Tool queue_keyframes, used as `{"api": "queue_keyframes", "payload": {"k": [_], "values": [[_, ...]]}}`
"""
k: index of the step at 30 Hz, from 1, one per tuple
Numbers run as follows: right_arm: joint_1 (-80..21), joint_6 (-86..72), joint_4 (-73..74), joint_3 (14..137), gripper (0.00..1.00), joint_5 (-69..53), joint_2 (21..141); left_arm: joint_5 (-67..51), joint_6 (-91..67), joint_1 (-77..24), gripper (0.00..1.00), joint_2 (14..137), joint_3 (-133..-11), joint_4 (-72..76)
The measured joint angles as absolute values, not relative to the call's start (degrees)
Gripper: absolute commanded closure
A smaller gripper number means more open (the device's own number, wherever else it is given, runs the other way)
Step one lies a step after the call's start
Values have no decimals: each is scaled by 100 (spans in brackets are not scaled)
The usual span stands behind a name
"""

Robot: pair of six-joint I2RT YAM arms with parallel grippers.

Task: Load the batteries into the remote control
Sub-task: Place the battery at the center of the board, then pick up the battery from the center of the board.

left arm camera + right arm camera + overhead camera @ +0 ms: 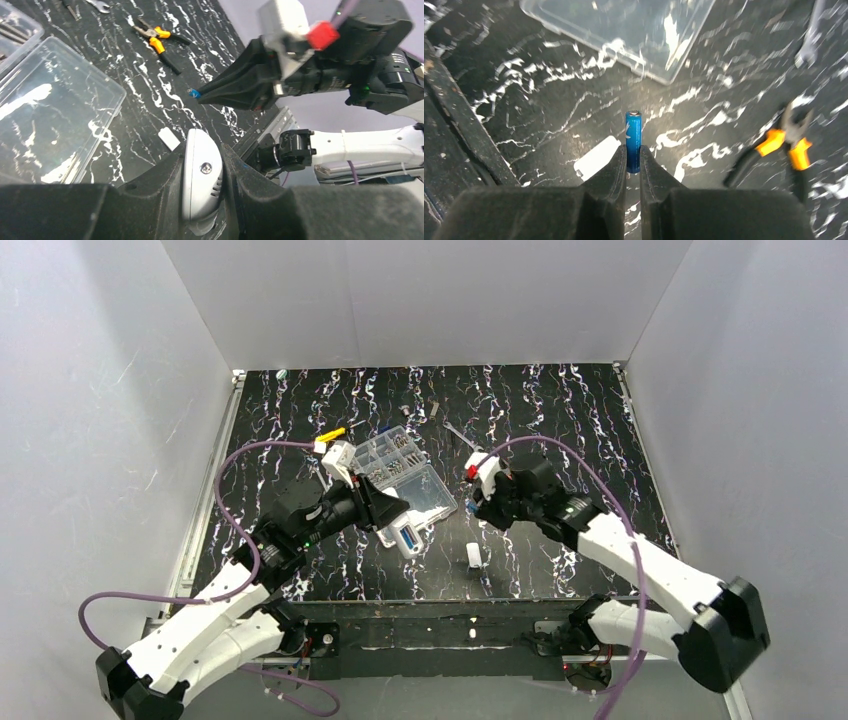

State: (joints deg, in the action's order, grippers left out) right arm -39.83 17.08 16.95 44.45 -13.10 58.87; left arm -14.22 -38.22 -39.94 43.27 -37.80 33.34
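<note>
While the left hand (202, 155) clamps the remote (200, 190), the right hand (633, 155) pinches a battery (633, 130) by one end, tip free for loading. Open side probably up.

Black white-veined table (560, 420) with clear compartment box (420, 490), orange-handled pliers (159, 40), small white cover piece (169, 138)

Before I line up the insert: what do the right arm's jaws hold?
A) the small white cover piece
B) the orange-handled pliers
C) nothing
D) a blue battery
D: the right wrist view shows the blue battery pinched in the jaws of the right gripper, with its metal tip sticking out beyond them.
</note>
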Motion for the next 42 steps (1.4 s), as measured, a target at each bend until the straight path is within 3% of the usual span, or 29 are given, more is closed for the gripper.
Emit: {"api": "queue_keyframes", "payload": {"k": [8,24,27,28,29,34,35,38,39,42], "values": [[-3983,1549,2156,4491,99,-770,7422,-1135,-3802,-3992,100,4235,-3854,2727],[-3988,4237,2084,5133,97,-163,9201,-1551,-3308,-3992,100,4025,-3701,3116],[-3988,4812,2110,5240,72,-126,9319,-1719,-3020,-3992,100,3876,-3592,3197],[-3988,4956,2137,5341,61,-89,9413,-1745,-2858,-3992,100,3756,-3577,3201],[-3986,4984,2180,5430,44,-43,9487,-1739,-2794,-3992,100,3684,-3575,3194],[-3966,4801,2355,5500,40,-217,9170,-1695,-2744,-3992,100,3570,-3474,3142],[-3957,4681,2333,5424,43,-290,8814,-1658,-2746,-3992,100,3555,-3459,3111],[-3758,3789,2091,5347,88,-523,8031,-1549,-2753,-3992,100,3538,-3461,2995],[-3577,3210,1907,5360,99,-572,7856,-1520,-2759,-3992,100,3538,-3463,2943],[-2781,1223,1806,5774,99,-475,7721,-1426,-2777,-3992,100,3540,-3463,2788]]}}
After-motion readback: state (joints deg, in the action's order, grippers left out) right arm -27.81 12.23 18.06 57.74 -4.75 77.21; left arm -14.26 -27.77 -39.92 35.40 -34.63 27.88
